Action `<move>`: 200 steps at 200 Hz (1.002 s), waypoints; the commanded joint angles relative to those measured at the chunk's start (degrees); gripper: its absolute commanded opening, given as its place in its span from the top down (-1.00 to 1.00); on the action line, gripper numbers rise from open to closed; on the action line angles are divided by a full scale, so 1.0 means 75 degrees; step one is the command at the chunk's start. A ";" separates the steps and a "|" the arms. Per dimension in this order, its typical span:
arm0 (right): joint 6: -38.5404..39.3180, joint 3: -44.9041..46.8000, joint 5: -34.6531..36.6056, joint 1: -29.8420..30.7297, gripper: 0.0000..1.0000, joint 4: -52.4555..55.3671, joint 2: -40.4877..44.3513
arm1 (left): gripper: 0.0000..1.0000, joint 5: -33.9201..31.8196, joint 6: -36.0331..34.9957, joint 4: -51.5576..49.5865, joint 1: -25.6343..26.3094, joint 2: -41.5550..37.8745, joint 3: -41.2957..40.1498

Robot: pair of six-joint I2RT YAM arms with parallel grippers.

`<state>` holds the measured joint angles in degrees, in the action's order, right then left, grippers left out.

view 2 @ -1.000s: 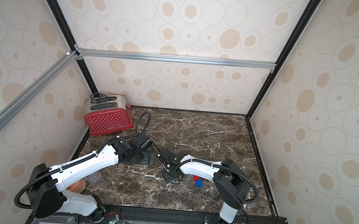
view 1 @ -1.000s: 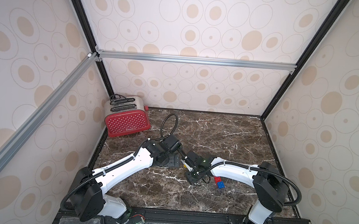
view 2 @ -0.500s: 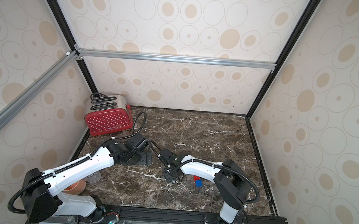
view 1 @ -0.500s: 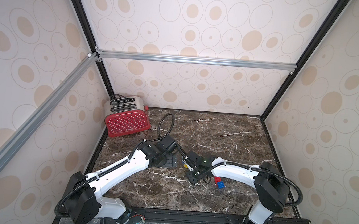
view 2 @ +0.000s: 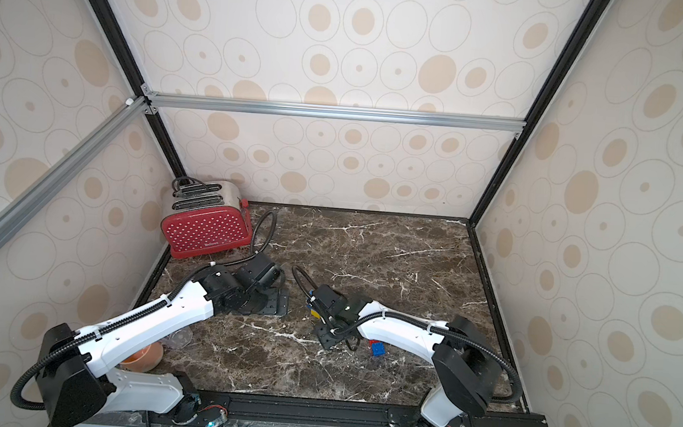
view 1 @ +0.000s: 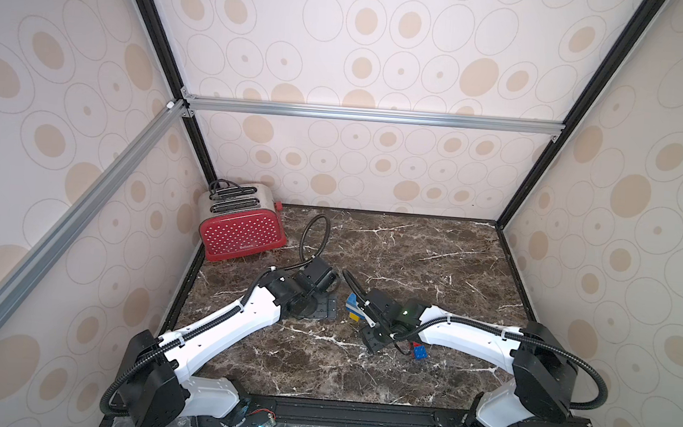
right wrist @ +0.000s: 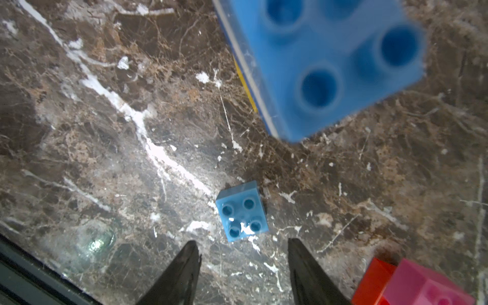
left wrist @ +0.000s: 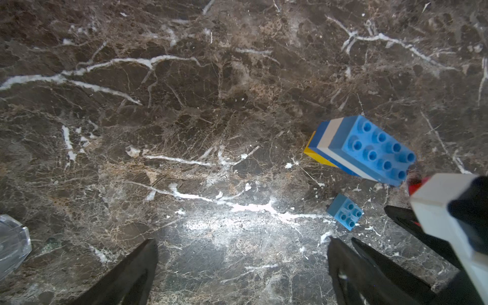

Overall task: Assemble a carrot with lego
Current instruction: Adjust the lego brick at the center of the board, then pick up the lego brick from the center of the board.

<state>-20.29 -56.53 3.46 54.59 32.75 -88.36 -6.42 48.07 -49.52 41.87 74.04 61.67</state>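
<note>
The partly built carrot (left wrist: 369,150) stands on the marble: yellow at the bottom, then blue, white and a light blue 2x4 on top; it also shows in a top view (view 1: 352,307) and close up in the right wrist view (right wrist: 330,52). A small light blue lego brick (right wrist: 241,211) lies studs up just ahead of my right gripper (right wrist: 242,244), which is open with nothing between its fingers. The same brick (left wrist: 346,215) lies beside the fingers of my left gripper (left wrist: 241,243), which is wide open over bare marble. Red (right wrist: 375,282) and pink (right wrist: 422,287) bricks lie nearby.
A red toaster (view 1: 243,223) stands at the back left corner. Red and blue bricks (view 1: 418,350) lie under the right forearm. An orange bowl (view 2: 145,357) and a clear glass piece (view 2: 180,339) sit near the left arm's base. Walls close in three sides.
The left arm has shifted a little, its elbow drawing back towards the left. The right arm has moved clearly, its elbow shifting to the right.
</note>
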 commanded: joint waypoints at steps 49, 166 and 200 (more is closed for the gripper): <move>-0.3350 0.0415 0.0284 0.0009 -0.22 0.0325 0.1116 | -0.98 0.0481 -0.0479 0.1087 -0.0622 0.0584 -0.0340; -0.8474 0.0052 0.2149 0.1442 -0.33 -0.0336 -0.0505 | -0.98 0.1400 -0.1340 0.1153 -0.1833 -0.0056 -0.0637; -0.8848 0.0025 0.2280 0.1446 -0.33 -0.0218 -0.0688 | -0.98 0.1430 -0.1331 0.1217 -0.1889 -0.0178 -0.0746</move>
<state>-80.60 -55.37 17.43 65.25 30.22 -92.68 3.81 39.48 -39.72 28.16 73.89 56.62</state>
